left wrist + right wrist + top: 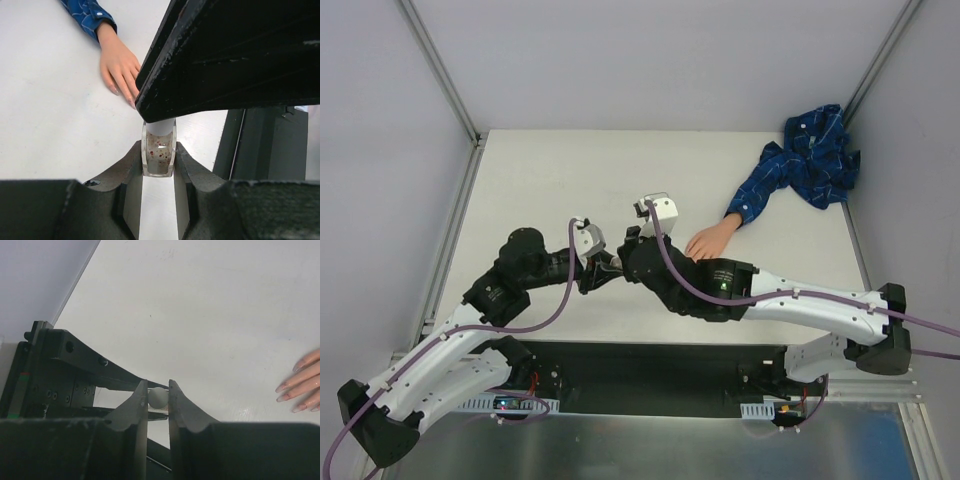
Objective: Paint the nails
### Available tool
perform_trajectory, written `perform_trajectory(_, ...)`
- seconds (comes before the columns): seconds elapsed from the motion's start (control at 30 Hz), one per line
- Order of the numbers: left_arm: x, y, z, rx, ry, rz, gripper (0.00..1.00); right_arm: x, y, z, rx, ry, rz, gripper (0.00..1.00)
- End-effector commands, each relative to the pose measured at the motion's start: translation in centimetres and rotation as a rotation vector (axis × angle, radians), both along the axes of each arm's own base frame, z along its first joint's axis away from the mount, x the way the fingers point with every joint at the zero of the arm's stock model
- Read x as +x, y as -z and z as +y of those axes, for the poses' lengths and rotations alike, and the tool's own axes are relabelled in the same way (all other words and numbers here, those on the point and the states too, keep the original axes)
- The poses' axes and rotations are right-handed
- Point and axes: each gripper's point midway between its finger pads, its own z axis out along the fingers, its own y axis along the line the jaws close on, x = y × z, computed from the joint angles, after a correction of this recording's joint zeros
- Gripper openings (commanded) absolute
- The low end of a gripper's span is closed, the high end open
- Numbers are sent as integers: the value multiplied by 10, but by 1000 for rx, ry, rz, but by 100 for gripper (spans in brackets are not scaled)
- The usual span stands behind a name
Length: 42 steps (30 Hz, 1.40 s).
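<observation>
In the overhead view the left arm reaches in from the lower left corner, and the left gripper (pixel 158 151) ends just left of the frame's middle. The left wrist view shows its fingers clamped on either side of a small clear polish bottle (pixel 159 162) with reddish flecks inside, at the lower centre of that frame. A white cap (pixel 159 398) tops the bottle. The right gripper (pixel 158 389) has its two fingers pressed tight against that cap, low in the middle of the right wrist view. The two grippers meet near the middle of the white table (pixel 550 180). Just right of them lies the mannequin hand (pixel 708 241), palm down, fingers pointing toward the grippers. The nails (pixel 283 388), glossy and pinkish, show at the right edge of the right wrist view, apart from the bottle and both grippers. The blue patterned sleeve (pixel 808 160) trails to the table's upper right corner and lies bunched there
</observation>
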Motion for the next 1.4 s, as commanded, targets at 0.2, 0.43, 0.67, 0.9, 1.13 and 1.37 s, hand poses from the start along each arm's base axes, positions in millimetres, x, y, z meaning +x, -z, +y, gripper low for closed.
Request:
perform_trajectory(0.2,2,-34,-12,-86,64,-78,0,-12,-30,-26,-73,-186,-82,52)
perform_trajectory(0.43,-52,-40,-29,-132,414,43,0,-48,-33,-19,-34,-694,-103,54)
perform_trajectory(0.67,-74,-43,-29,-157,550,79,0,-75,-29,-15,22,-972,-106,45)
perform_trajectory(0.9,-74,-43,-30,-159,553,78,0,-72,-25,-13,30,-993,-92,28)
perform_trajectory(1.13,-35,-41,-28,-142,308,6,0,-68,-16,-5,45,-966,-44,0)
perform_trajectory(1.37,32,-33,5,-75,-146,-100,0,-11,19,1,-137,-418,-7,0)
